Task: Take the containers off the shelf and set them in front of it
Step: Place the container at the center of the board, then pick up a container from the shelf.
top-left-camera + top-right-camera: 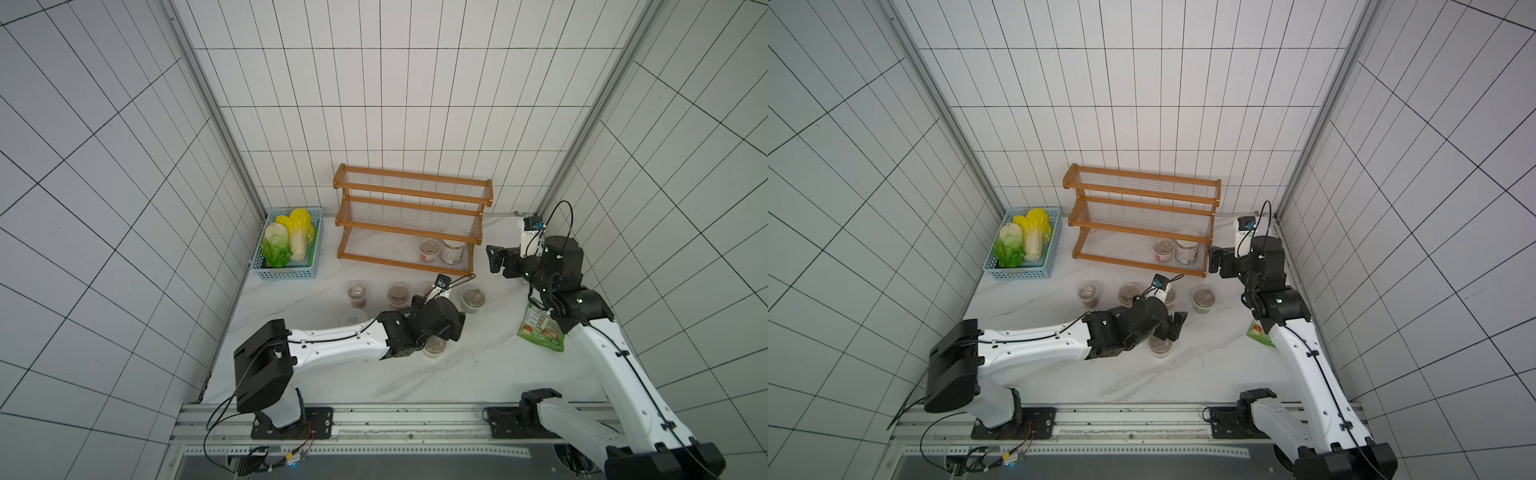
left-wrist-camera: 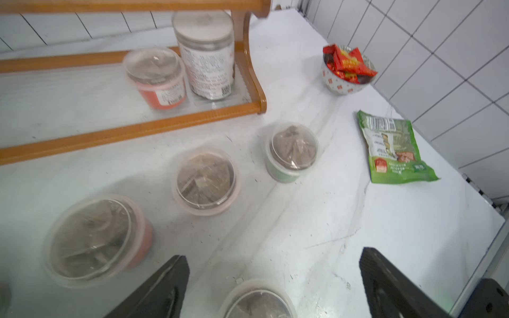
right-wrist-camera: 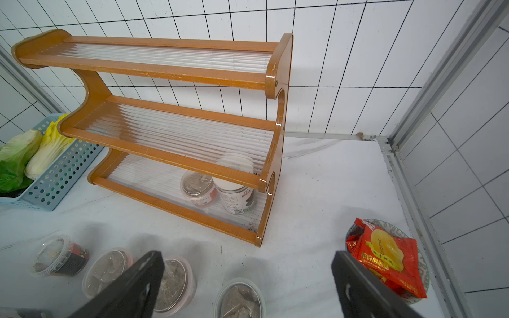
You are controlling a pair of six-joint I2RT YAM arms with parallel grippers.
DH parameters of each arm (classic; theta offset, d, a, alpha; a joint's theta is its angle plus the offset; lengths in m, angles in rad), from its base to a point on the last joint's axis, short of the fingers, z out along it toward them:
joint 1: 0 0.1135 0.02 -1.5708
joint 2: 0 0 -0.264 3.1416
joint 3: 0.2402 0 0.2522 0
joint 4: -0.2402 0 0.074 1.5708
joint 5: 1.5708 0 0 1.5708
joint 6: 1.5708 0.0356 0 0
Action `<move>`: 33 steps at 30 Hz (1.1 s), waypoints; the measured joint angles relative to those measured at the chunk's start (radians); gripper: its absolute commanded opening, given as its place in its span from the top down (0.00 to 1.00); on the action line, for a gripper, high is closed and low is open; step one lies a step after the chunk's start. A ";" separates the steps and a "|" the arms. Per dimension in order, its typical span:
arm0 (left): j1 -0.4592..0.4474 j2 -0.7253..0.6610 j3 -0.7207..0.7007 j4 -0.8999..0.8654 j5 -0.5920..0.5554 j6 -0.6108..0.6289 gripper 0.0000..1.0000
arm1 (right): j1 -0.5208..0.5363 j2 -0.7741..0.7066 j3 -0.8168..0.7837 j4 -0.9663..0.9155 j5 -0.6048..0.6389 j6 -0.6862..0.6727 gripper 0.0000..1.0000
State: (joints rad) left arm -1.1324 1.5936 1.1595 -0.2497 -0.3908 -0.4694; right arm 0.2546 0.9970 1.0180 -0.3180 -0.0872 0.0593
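looking at a mostly cleared shelf (image 1: pixel 409 231) here. only two items on it, both at the right end of the bottom tier: a red-based cup (image 2: pixel 155 77) and, right beside it on the side nearer the end post, a taller white-lidded jar (image 2: pixel 205 55). nothing on the top or middle tier.

out front on the table (image 2: pixel 344 220), counting a rough row parallel to the shelf's front rail: green-based cup (image 2: pixel 292 152), pink-rimmed cup (image 2: pixel 205 181), orange-based cup (image 2: pixel 93 239), plus a dark-labelled cup (image 3: pixel 57 257) further toward the left edge. probably spaced out like that to leave gripping room around each one.

seeing the left end effector (image 2: pixel 272 257) spread wide, gripping nothing, hovering over a clear-lidded cup (image 2: pixel 257 300) standing upright closer to the front edge than the row. guessing at a second row there for lack of space in the first.

same for the right end effector (image 3: pixel 246 256): jaws wide apart, empty, sitting just off the shelf's right end and aimed at the bottom tier. seems lined up for the jar, as the nearer of the two from that side.

worth watching: the middle tier hanging low over the jar's lid, so calling for a slide outward before any lift. also worth steering clear of the green snack bag (image 2: pixel 394 148) and the bowl of red packets (image 2: pixel 348 71) near the right edge.
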 measured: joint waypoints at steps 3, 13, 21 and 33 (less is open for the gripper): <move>0.130 0.008 0.015 0.024 0.039 0.047 0.04 | 0.000 -0.001 0.000 -0.001 0.001 0.000 0.01; 0.378 0.310 0.188 0.078 0.176 0.185 0.03 | 0.000 0.000 0.000 -0.002 0.002 -0.001 0.01; 0.423 0.502 0.403 0.096 0.262 0.277 0.02 | -0.006 0.000 0.000 -0.002 0.003 -0.004 0.01; 0.459 0.669 0.579 0.060 0.314 0.328 0.01 | -0.009 0.002 0.000 -0.001 0.003 -0.003 0.01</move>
State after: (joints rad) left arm -0.6735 2.2627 1.7386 -0.1894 -0.0769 -0.1413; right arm 0.2459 0.9989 1.0180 -0.3191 -0.0845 0.0559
